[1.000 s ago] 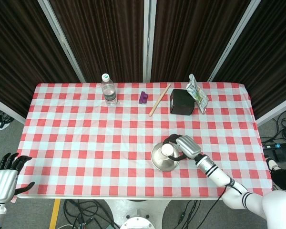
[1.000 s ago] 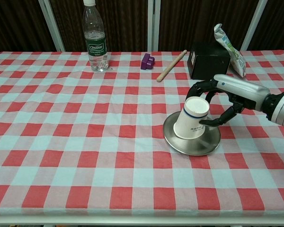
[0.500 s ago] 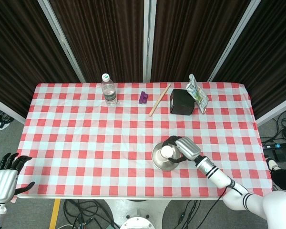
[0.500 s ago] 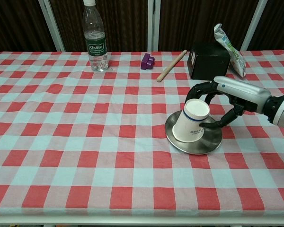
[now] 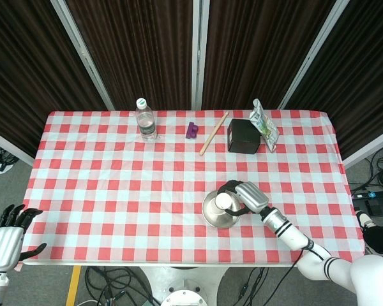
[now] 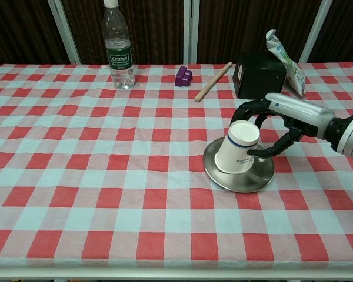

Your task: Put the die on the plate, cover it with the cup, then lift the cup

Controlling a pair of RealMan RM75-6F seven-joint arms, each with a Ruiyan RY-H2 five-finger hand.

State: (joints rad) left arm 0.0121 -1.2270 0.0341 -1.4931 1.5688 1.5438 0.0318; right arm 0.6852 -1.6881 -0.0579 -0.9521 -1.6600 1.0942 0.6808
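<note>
A white paper cup [image 6: 240,150] stands upside down and tilted on the round metal plate [image 6: 247,182], its base leaning toward my right hand. My right hand [image 6: 282,120] grips the cup from the right, with fingers curled over its upper side and the thumb against its lower side. From the head view, the cup [image 5: 224,201] sits on the plate [image 5: 212,217] with the right hand [image 5: 246,194] beside it. No die shows in either view. My left hand [image 5: 3,239] hangs open off the table's near left corner, holding nothing.
Along the far edge stand a water bottle [image 6: 119,50], a purple block [image 6: 183,76], a wooden stick [image 6: 212,82], a black box [image 6: 259,75] and a snack bag [image 6: 285,56]. The checked cloth covers the whole table.
The cup and plate slid slightly right half a second ago and are back where they were; the right hand keeps its grip. The left hand has not moved.
</note>
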